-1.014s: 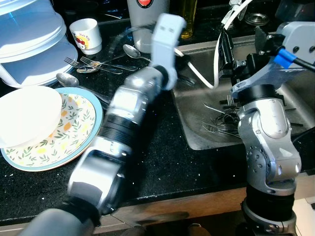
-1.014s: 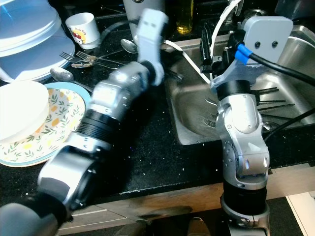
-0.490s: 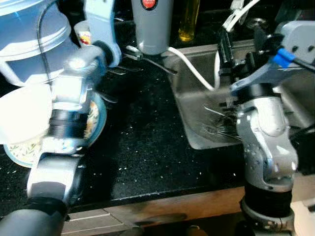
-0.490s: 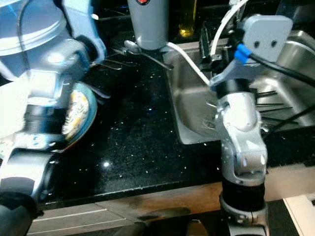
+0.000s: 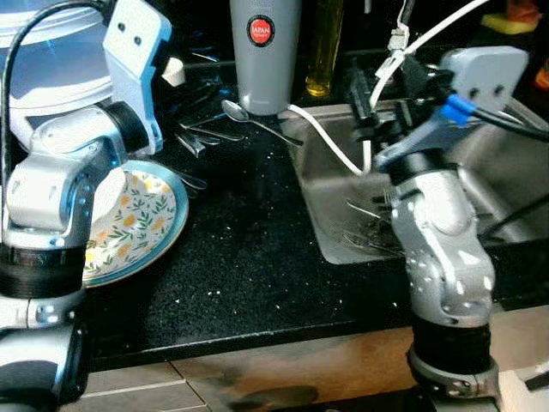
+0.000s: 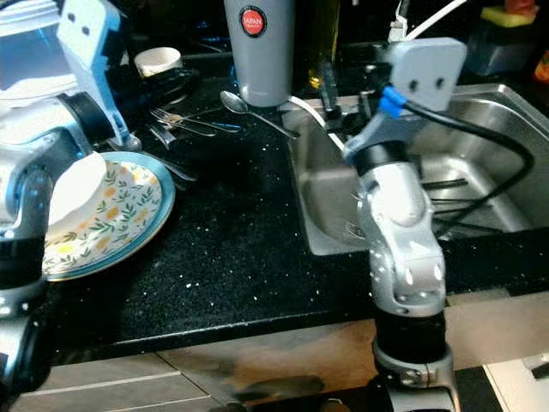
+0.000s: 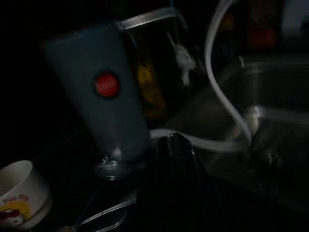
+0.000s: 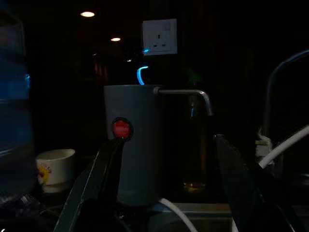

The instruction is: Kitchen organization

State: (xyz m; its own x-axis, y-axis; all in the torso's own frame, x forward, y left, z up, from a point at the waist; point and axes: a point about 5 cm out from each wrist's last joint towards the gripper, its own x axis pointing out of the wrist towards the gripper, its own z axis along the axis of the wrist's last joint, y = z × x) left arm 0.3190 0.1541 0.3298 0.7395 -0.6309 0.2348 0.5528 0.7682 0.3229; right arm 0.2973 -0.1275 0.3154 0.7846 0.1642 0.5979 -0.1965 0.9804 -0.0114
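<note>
A grey jug with a red label [image 5: 264,51] stands at the back of the black counter [image 5: 249,257]. Spoons and forks [image 5: 219,130] lie in front of it. My left gripper [image 7: 174,141] is shut and empty, held above that cutlery beside a small white cup [image 6: 157,60] and pointing toward the jug. My right gripper [image 8: 169,140] is open and empty, raised over the left rim of the steel sink [image 6: 489,176]. The jug stands beyond its spread fingers [image 8: 101,169]. More forks [image 5: 369,232] lie in the sink basin.
A floral plate [image 5: 146,215] carrying a white bowl [image 6: 77,184] sits on the left of the counter. A large blue-lidded container [image 5: 51,56] is behind it. An oil bottle [image 5: 324,43] stands next to the jug. A white hose [image 5: 330,142] drapes into the sink.
My left arm has swung from the middle of the counter to the left, above the cutlery. My right arm has shifted slightly left. The camera view has also moved.
</note>
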